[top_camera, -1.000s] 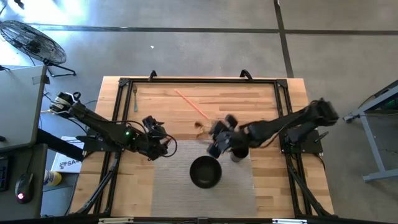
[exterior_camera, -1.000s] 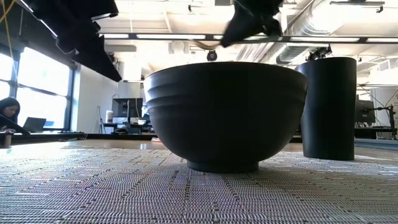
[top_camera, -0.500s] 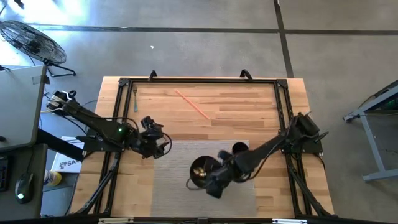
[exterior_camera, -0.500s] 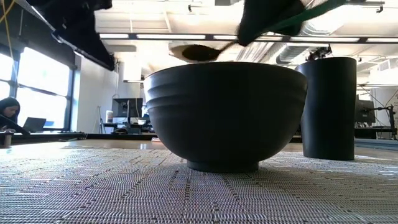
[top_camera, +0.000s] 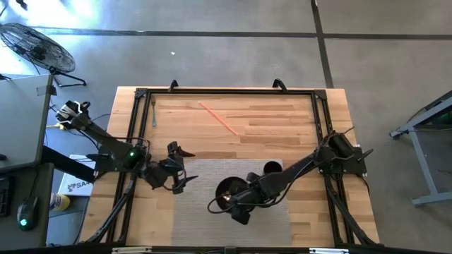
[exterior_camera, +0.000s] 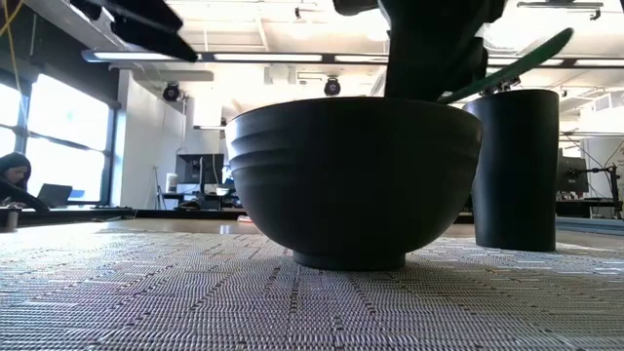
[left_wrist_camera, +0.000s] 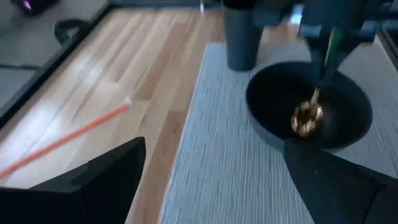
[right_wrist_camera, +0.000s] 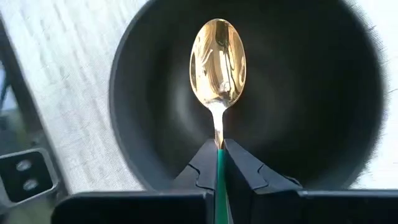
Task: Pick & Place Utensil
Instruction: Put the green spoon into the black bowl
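Right gripper (right_wrist_camera: 219, 163): your right arm reaches in over the black bowl (top_camera: 227, 191); its two fingers are clamped on the spoon's green handle (right_wrist_camera: 219, 186).
Spoon (right_wrist_camera: 217, 61): it sticks straight out ahead of the right fingers, gold head pointing away from them and hanging inside the bowl's opening. You cannot tell from these views whether the head touches the bowl's floor.
Bowl: directly under and ahead of the right gripper, sitting on the grey woven mat (top_camera: 191, 212). From table height you see the gripper's dark bulk above the bowl rim (exterior_camera: 351, 102) and the green handle (exterior_camera: 507, 66) slanting up over it.
Black cup (top_camera: 272, 169): just beside the bowl, next to the right arm's forearm, also on the mat.
Left gripper (top_camera: 178, 182): your left arm waits off to the bowl's far side from the right arm, at the mat's edge, fingers spread apart with nothing between them.
Orange stick (top_camera: 217, 116): lies on the bare wood, well beyond both grippers.
Fork (top_camera: 153, 109): on the wood near the frame's far corner, well apart from the left gripper.
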